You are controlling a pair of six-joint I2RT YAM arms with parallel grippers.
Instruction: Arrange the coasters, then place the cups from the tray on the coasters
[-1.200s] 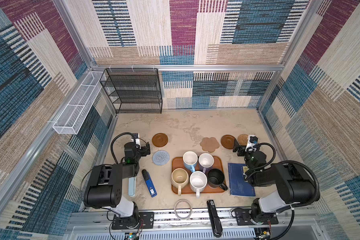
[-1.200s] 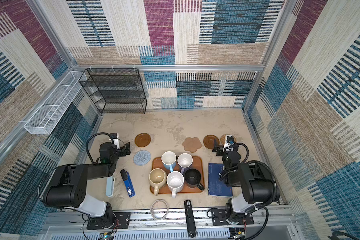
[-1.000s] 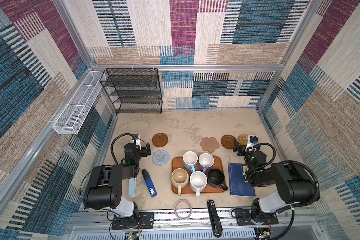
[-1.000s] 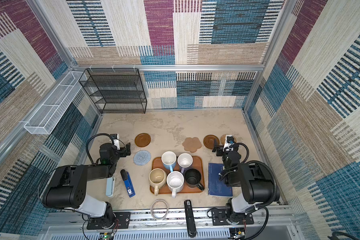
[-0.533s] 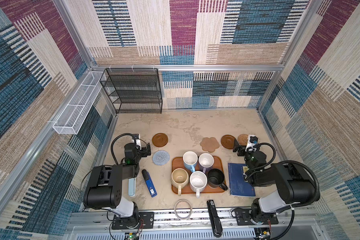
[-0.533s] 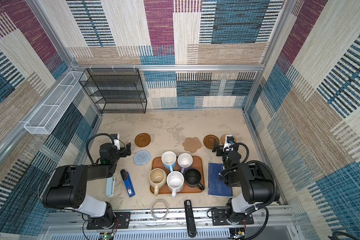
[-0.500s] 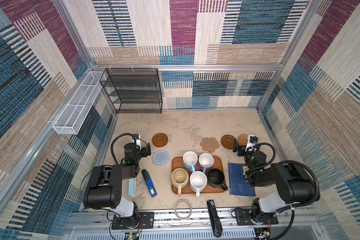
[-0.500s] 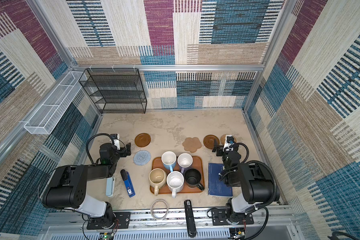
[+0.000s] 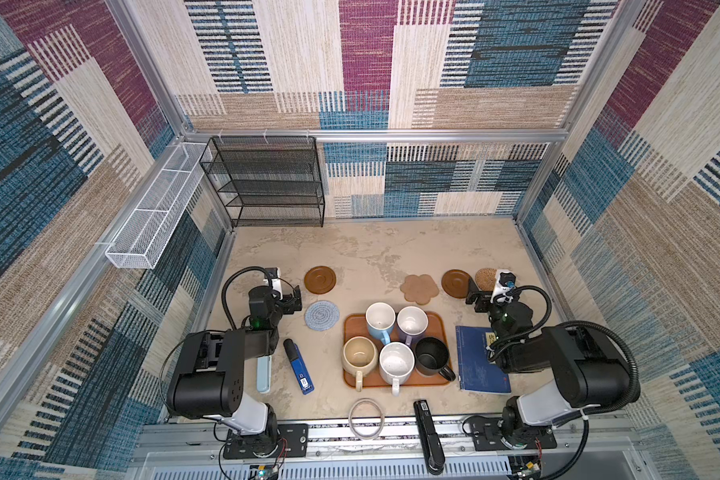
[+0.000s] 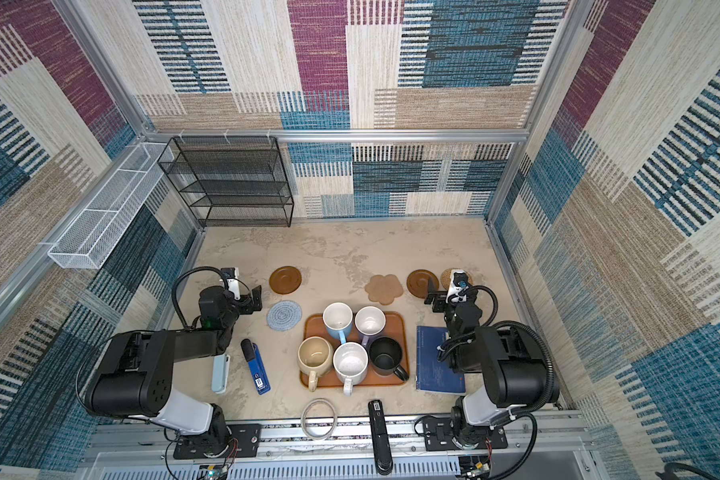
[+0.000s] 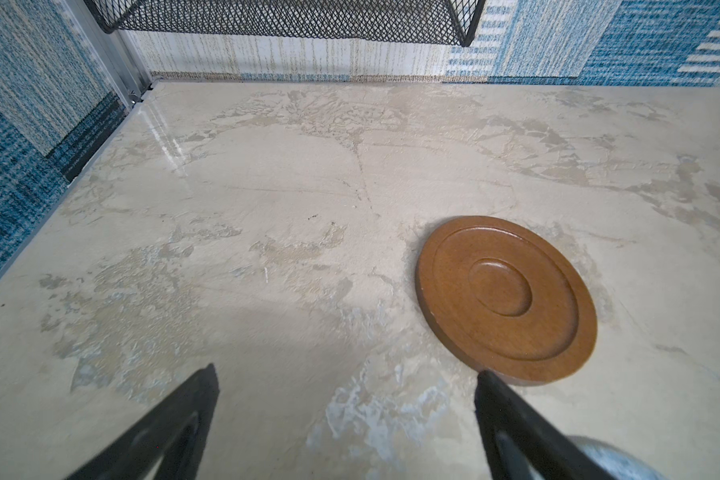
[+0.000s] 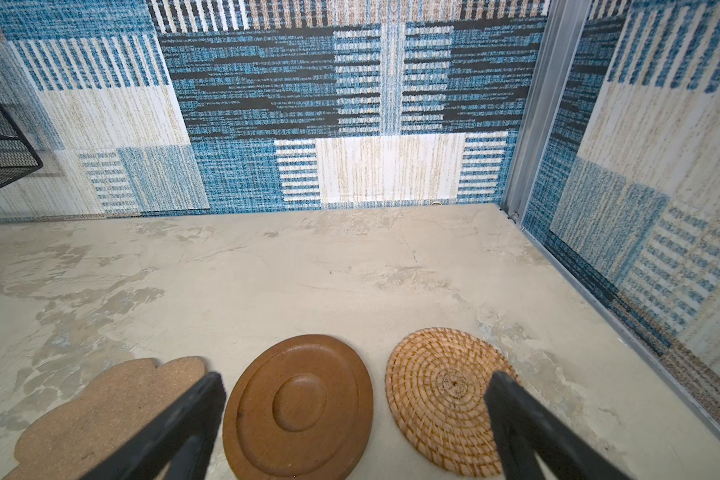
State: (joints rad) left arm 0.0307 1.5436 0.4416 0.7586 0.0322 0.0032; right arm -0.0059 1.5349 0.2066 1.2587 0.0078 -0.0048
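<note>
In a top view the beige worktop bears the orange tray at centre frame, five coasters strung above it, a blue book right, a blue stapler left, a clear ring below.

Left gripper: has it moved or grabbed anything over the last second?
Barely. The left gripper shifted slightly at most, and it is open and empty. The right gripper, also open, the coasters and the cups on the tray stayed put.
</note>
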